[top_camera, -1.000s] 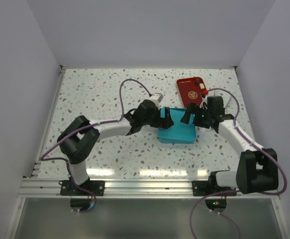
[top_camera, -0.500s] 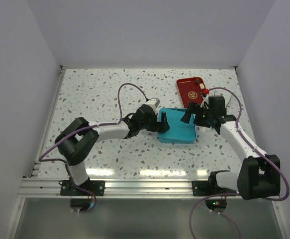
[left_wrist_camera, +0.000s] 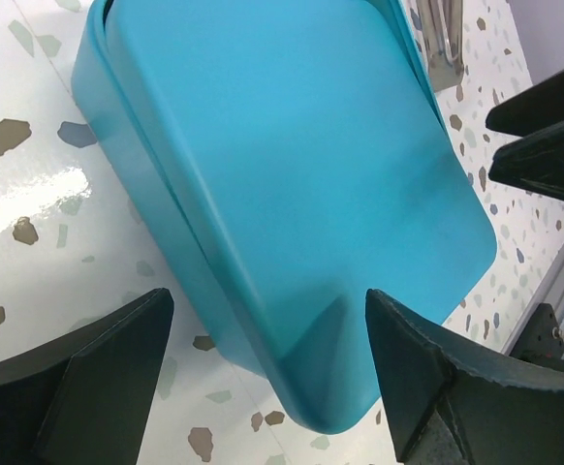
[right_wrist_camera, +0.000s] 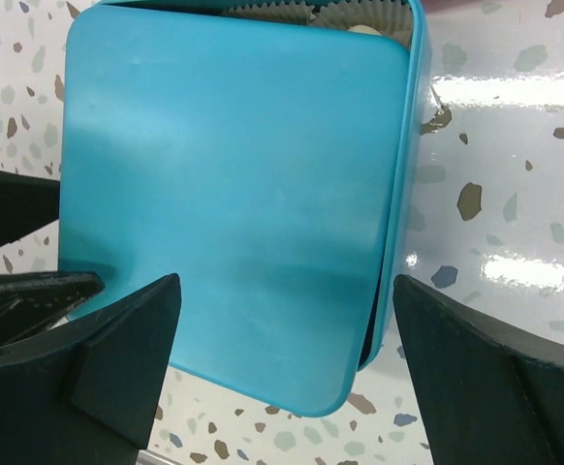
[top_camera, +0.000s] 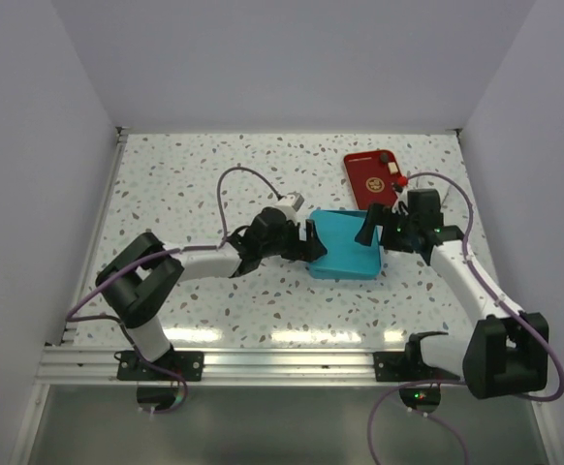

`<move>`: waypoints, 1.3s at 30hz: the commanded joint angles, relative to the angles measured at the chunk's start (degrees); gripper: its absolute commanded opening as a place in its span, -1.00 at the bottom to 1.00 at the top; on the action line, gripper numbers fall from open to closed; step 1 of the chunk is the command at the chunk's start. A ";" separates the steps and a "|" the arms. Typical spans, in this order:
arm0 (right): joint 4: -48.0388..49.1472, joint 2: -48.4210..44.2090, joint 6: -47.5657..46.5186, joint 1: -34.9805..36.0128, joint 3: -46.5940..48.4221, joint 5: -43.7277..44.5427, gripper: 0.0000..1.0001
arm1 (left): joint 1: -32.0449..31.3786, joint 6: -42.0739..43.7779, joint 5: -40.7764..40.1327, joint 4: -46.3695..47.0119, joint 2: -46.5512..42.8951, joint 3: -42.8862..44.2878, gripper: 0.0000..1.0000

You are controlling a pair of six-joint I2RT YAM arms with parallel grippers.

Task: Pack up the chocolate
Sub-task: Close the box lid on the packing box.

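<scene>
The teal box (top_camera: 345, 254) lies mid-table with its teal lid (right_wrist_camera: 234, 194) resting on it slightly askew, so the base's rim (right_wrist_camera: 413, 145) shows along one side. The chocolate is hidden under the lid; only the crinkled paper cups (right_wrist_camera: 360, 15) peek out at the far edge. My left gripper (top_camera: 313, 235) is open at the box's left edge, its fingers (left_wrist_camera: 117, 339) standing either side of a box corner without touching it. My right gripper (top_camera: 371, 228) is open over the box's right side, its jaws wide apart above the lid.
A red tray (top_camera: 369, 176) with a gold emblem lies just behind the box, at the back right, close to the right gripper. White walls enclose the speckled table (top_camera: 195, 184) on three sides. A metal rail (top_camera: 282, 363) runs along the near edge.
The left gripper has shifted slightly, staying at the box's left edge. The right gripper has barely moved. The box stays in place.
</scene>
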 commanded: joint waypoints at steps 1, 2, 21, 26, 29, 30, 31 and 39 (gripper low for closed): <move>-2.78 -2.80 -1.28 -0.02 -0.80 0.20 0.88 | 1.08 -1.66 3.47 5.80 -1.88 -1.54 0.71; -2.95 -3.24 -0.67 -0.02 -1.06 -0.32 0.88 | 1.08 -1.93 3.82 6.32 -1.80 -1.89 0.68; -3.83 -3.95 0.39 0.42 -2.03 0.02 0.87 | 3.54 -8.07 10.94 15.54 -1.45 -7.34 -0.15; -3.66 -4.39 0.74 0.42 -2.29 0.11 0.87 | 4.77 -11.86 14.37 21.96 0.14 -9.80 -0.31; -3.57 -4.57 0.66 0.51 -2.38 0.46 0.88 | 5.04 -13.27 14.99 25.30 0.23 -10.77 -0.38; -3.48 -4.48 0.66 0.42 -2.38 0.46 0.88 | 4.95 -13.53 14.99 25.75 0.23 -11.12 -0.40; -3.39 -4.30 0.66 0.42 -2.47 0.20 0.88 | 5.04 -13.71 14.90 26.36 0.23 -11.21 -0.46; -1.46 -2.99 1.09 0.42 -3.44 -1.47 0.88 | 5.13 -18.89 17.18 36.99 2.86 -13.50 -0.70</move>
